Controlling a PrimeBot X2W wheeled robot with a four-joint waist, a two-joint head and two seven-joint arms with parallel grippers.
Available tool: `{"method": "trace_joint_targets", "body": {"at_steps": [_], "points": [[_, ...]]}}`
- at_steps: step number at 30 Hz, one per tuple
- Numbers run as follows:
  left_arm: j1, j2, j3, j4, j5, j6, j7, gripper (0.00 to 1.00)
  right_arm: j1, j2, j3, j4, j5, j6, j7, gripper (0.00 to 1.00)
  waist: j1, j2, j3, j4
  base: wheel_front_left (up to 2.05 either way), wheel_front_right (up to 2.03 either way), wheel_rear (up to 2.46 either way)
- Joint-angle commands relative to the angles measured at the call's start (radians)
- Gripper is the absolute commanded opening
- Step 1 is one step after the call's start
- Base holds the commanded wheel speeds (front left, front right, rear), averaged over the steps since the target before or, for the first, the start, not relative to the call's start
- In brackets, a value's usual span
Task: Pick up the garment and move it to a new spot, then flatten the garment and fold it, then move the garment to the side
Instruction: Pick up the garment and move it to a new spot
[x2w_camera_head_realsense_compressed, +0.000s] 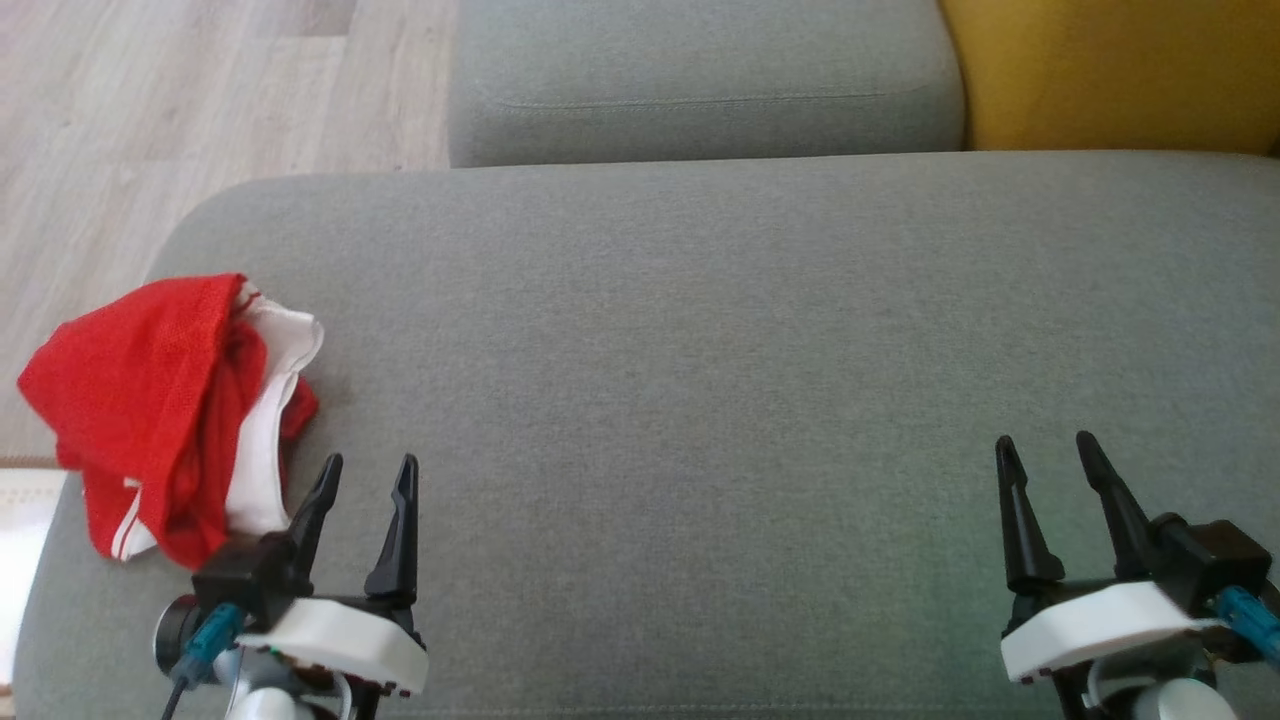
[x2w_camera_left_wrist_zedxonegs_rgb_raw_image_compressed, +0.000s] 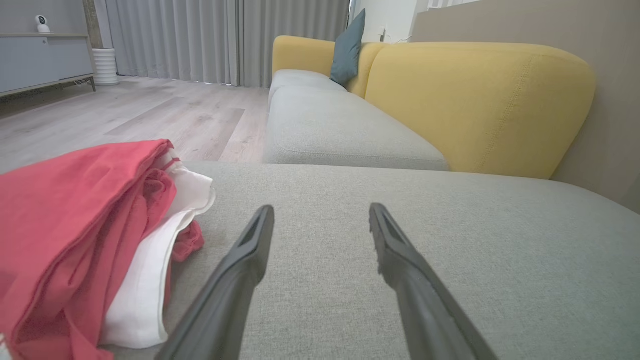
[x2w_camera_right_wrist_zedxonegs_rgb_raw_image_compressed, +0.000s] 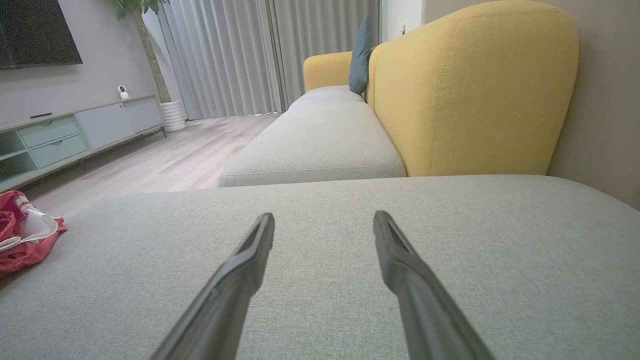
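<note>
1. Dark fingers of the left gripper stand spread apart and hold nothing, low over the grey seat cushion.
2. Well apart from it, the right gripper is spread wide too, empty, over the same cushion.
3. Crumpled at the cushion's left edge, the red-and-white garment lies just beside the left gripper.
4. Beyond are a second grey cushion, a yellow backrest and pale wood floor.
</note>
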Motion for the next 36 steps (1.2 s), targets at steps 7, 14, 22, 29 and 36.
{"method": "trace_joint_targets", "body": {"at_steps": [7,14,22,29,36], "points": [[-0.083,0.018,0.036,-0.021,0.006,0.009,-0.012,1.0,-0.033,-0.006,0.022,-0.038,0.01,-0.001,-0.015,1.0,0.0,0.0,0.015,0.097,0.0,0.0,0.0],[-0.098,0.031,0.059,-0.021,-0.001,0.018,-0.012,1.0,-0.056,-0.006,0.04,-0.032,0.017,-0.001,-0.018,1.0,0.0,0.0,0.018,0.224,0.0,0.0,0.0],[-0.091,0.041,0.09,-0.032,-0.013,0.026,-0.012,1.0,-0.071,-0.006,0.066,-0.019,0.028,-0.001,-0.024,1.0,0.0,0.0,0.015,0.312,0.0,0.0,0.0],[-0.083,0.044,0.097,-0.04,-0.016,0.023,-0.012,1.0,-0.08,-0.006,0.074,-0.01,0.03,-0.001,-0.028,1.0,0.0,0.0,0.015,0.338,0.0,0.0,0.0],[-0.079,0.039,0.1,-0.042,-0.016,0.025,-0.012,1.0,-0.081,-0.006,0.078,-0.005,0.029,-0.001,-0.026,1.0,0.0,0.0,0.018,0.336,0.0,0.0,0.0]]}}
